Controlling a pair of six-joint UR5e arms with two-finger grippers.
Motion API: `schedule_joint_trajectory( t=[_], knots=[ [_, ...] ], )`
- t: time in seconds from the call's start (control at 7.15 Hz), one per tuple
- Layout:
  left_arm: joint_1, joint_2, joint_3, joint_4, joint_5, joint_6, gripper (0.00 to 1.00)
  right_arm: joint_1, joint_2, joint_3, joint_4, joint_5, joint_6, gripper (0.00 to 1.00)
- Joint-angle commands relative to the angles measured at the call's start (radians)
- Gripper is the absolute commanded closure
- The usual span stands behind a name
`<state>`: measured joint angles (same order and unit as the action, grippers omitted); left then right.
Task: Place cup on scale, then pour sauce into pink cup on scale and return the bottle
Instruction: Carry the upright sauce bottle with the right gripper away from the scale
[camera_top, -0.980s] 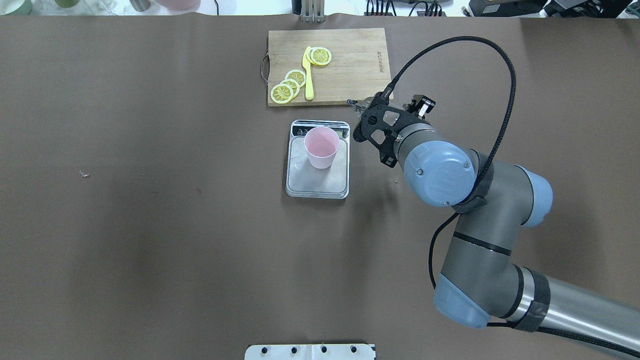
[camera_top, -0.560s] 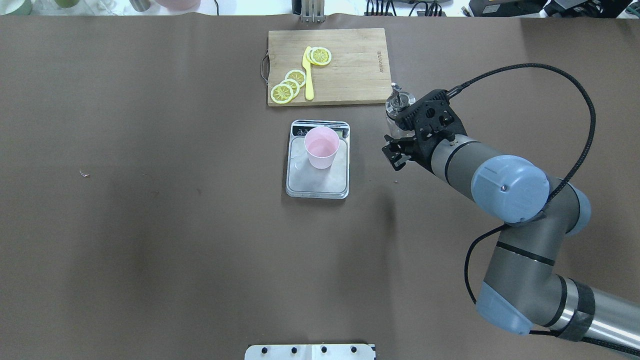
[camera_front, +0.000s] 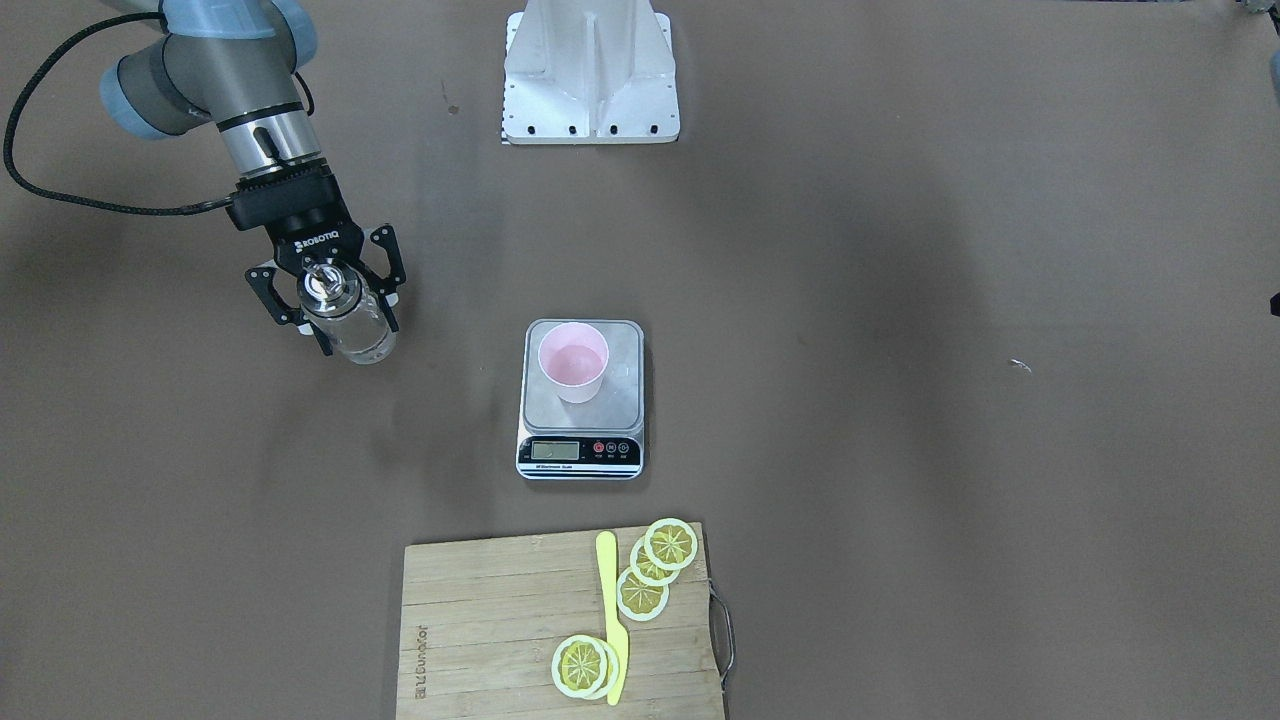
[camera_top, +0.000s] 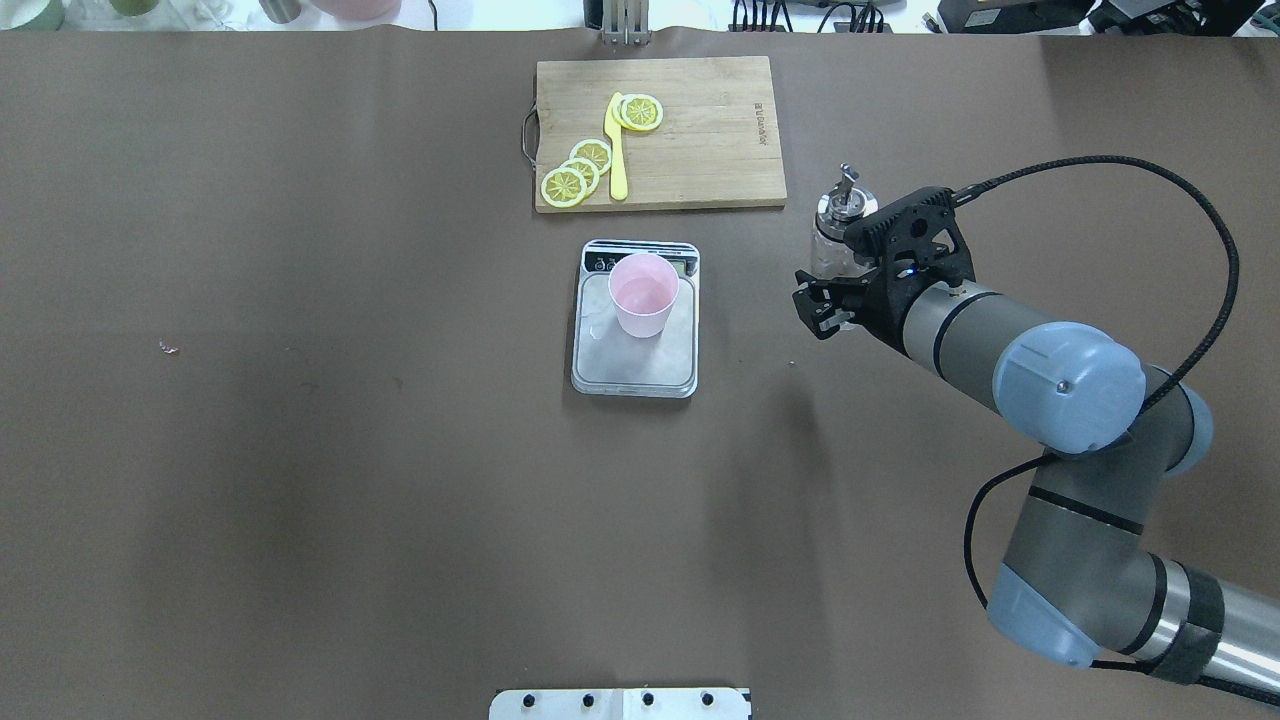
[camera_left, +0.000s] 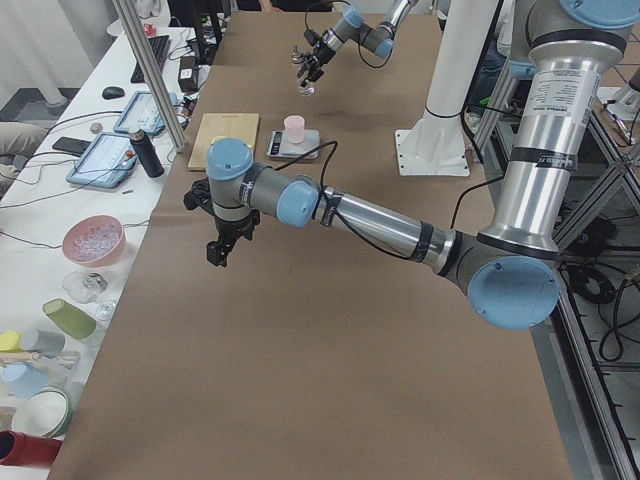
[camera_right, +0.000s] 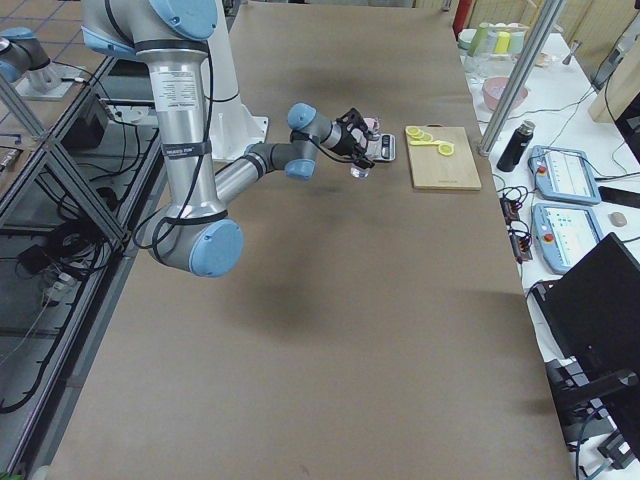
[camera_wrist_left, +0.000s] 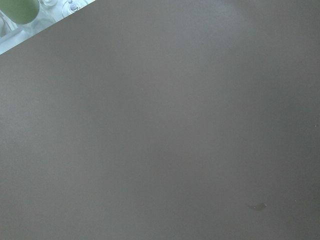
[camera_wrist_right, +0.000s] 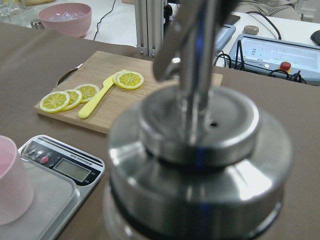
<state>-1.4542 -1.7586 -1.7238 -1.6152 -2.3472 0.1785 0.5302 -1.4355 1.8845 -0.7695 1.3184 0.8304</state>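
Plainly, the right tool (camera_front: 352, 330) is pinching the bottle (camera_front: 345, 312) around its glass body, with 1 finger on each side. We see clear, nearly colourless glass, a shiny silver collar at the top and a thin metal spout rising from it. The bottle stands roughly upright. It is on the robot's right of the scale (camera_front: 622, 400), well apart from it and near a corner of the wooden board (camera_front: 480, 620). Its base is clear of the tabletop (camera_front: 900, 250). The pink cup (camera_front: 572, 362) stands upright on the scale's steel platform, apart from both tools. Lemon slices (camera_front: 641, 594) and a yellow knife (camera_front: 610, 620) lie on the board. The left tool (camera_left: 218, 250) hangs over bare tabletop, far from the scale; it is spread wide.
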Motion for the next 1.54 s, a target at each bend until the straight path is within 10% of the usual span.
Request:
schedule_joint_trajectory(
  t=[0.0,1.12,1.26,1.4],
  knots=[
    [0.0,-0.002,-0.002,0.0,0.002,-0.001,0.03,-0.003,-0.049,-0.107,0.183,-0.001,-0.003,0.86],
    [0.0,-0.001,-0.005,0.0,0.002,-0.005,0.03,-0.018,-0.046,-0.245,0.334,-0.019,-0.01,0.87],
    [0.0,-0.001,-0.005,0.0,0.002,-0.005,0.03,-0.018,-0.046,-0.24,0.332,-0.019,-0.011,0.81],
    [0.0,-0.001,-0.007,0.0,0.002,-0.005,0.03,-0.018,-0.048,-0.242,0.331,-0.021,-0.037,0.47]
  ],
)
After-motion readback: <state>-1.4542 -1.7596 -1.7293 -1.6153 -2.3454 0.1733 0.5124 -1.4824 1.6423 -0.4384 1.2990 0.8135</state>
